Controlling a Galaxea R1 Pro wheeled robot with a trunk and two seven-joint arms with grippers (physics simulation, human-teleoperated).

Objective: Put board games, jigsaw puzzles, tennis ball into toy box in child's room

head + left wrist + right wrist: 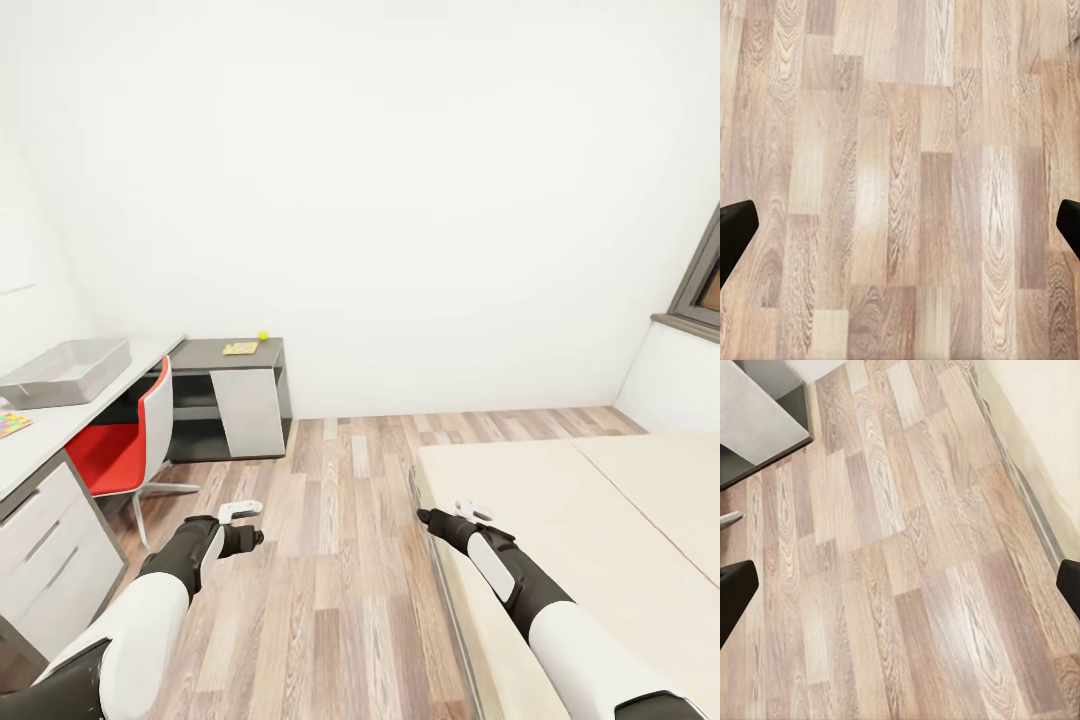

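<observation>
So the robot's standing in the child's room with both arms held out low over the wood-plank floor (340, 560). The left gripper (243, 525) hangs above bare planks, and in its wrist camera the two black fingertips (735, 232) sit at opposite edges of the picture with nothing but floor between them, so it's spread wide and holding nothing. Same story with the right gripper (450, 520): fingertips (735, 596) far apart, nothing in them, floor underneath.

Just off the right gripper's outer side is the bed (600, 530), beige mattress, its grey edge running close alongside that hand. I can't make out any game boxes on the part of the mattress that's visible.

The table (60, 425) is off to the outer side of the left gripper and further ahead of it. The toy box (70, 372), a shallow grey tray, sits on the pale top, well away from both hands. A jigsaw puzzle (12, 423) lies on the desk nearer the robot than the tray. On the lower dark section ahead of the left gripper there's a flat yellowish box (240, 348), too small to read, with the tennis ball (263, 336) just beside it. A red chair (125, 445) sits tucked between the desk and the left gripper.
</observation>
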